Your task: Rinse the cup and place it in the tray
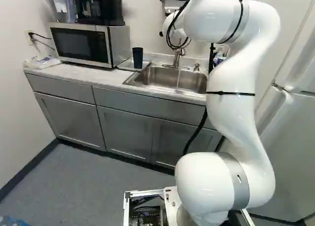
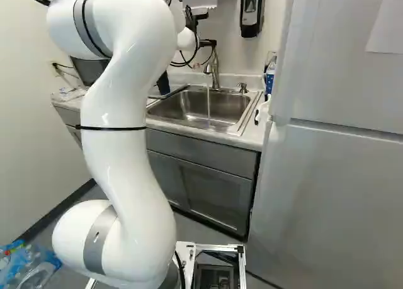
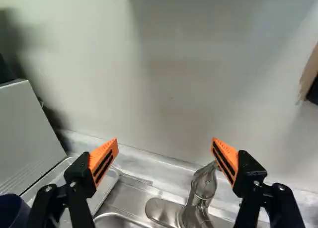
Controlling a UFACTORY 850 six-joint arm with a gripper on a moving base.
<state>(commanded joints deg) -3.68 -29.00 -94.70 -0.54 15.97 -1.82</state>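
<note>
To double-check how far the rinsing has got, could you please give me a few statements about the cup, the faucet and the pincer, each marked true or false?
1. Water is running from the faucet into the sink. True.
2. The pincer is closed around the cup. False: it is open, and the cup is outside it.
3. The cup is lying on its side in the sink. False: it stands upright between the microwave and the sink.
4. A black appliance stands on top of the microwave. True.
5. In the left base view, the microwave is right of the sink. False: it is to the left.
</note>
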